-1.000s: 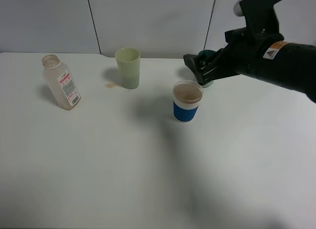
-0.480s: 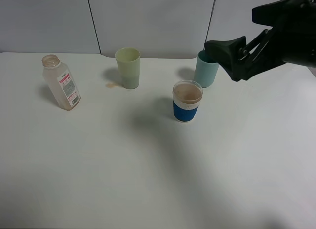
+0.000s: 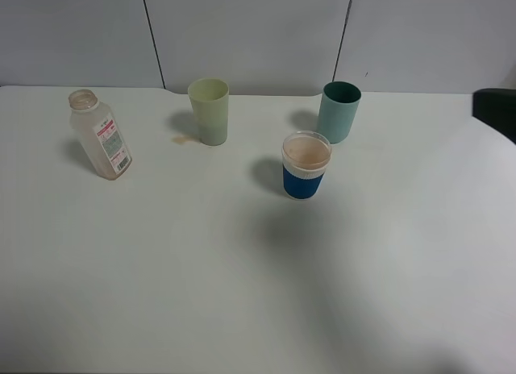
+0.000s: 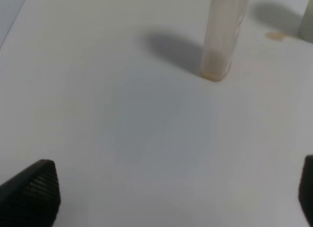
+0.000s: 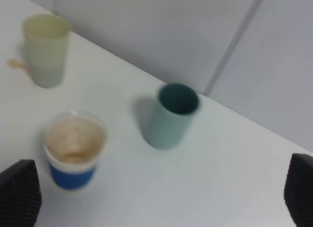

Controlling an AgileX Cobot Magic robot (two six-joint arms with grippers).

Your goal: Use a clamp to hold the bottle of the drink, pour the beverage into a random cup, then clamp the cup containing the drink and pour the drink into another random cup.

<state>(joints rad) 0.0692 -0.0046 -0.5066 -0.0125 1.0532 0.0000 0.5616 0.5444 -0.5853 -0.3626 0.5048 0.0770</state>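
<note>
The bottle [image 3: 98,134] stands uncapped at the table's far left, nearly empty, with a tan residue at its base [image 4: 215,70]. The short blue-sleeved cup [image 3: 306,166] sits mid-table, tan inside [image 5: 74,139]; I cannot tell whether any beverage is in it. The pale yellow-green tumbler [image 3: 209,110] stands behind it to the left. My left gripper [image 4: 168,197] is open over bare table, well short of the bottle. My right gripper [image 5: 159,197] is open, pulled back to the right of the cups. In the exterior view only a dark bit of the right arm [image 3: 496,112] shows at the right edge.
A teal cup [image 3: 339,112] stands upright just behind and right of the blue-sleeved cup. A small tan spill mark [image 3: 182,139] lies on the white table [image 3: 242,293] beside the tumbler. Grey wall panels close off the far edge.
The right arm has drawn back to the right from above the cups and is almost out of the exterior view. Bottle and cups have not moved.
</note>
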